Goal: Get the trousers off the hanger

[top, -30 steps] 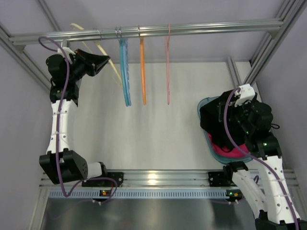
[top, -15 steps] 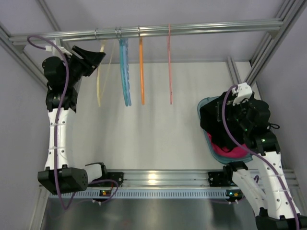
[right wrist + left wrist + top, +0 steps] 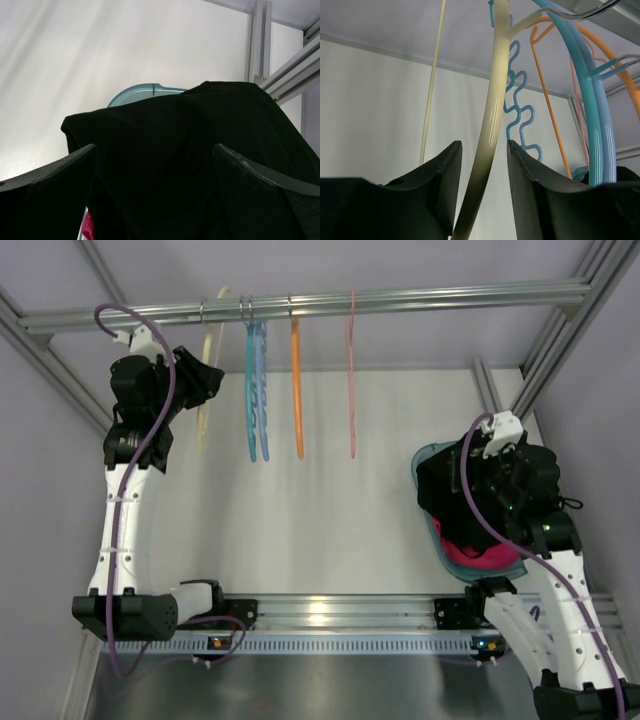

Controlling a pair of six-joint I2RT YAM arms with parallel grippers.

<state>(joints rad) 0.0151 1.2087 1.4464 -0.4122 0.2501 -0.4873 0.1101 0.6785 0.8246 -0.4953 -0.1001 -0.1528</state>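
Left tool (image 3: 484, 146) spread, straddling cream hanger (image 3: 497, 80) on rail (image 3: 450, 295); blue hangers (image 3: 592, 115), orange hanger (image 3: 547, 100) just beside. Right tool (image 3: 155, 148) spread above trousers (image 3: 200, 145) heaped in teal basin (image 3: 135, 93).

The right gripper (image 3: 154, 150) has its fingers spread wide, at 8 and 4 o'clock. The black trousers (image 3: 200, 115) fill the centre, draped over a teal basin (image 3: 135, 92). A magenta cloth (image 3: 87, 227) sliver shows at 7 o'clock, with white desk (image 3: 75, 60) at 10 o'clock.

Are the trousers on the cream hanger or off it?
Off. The cream hanger hangs bare from the rail; the black trousers lie heaped in the teal basin.
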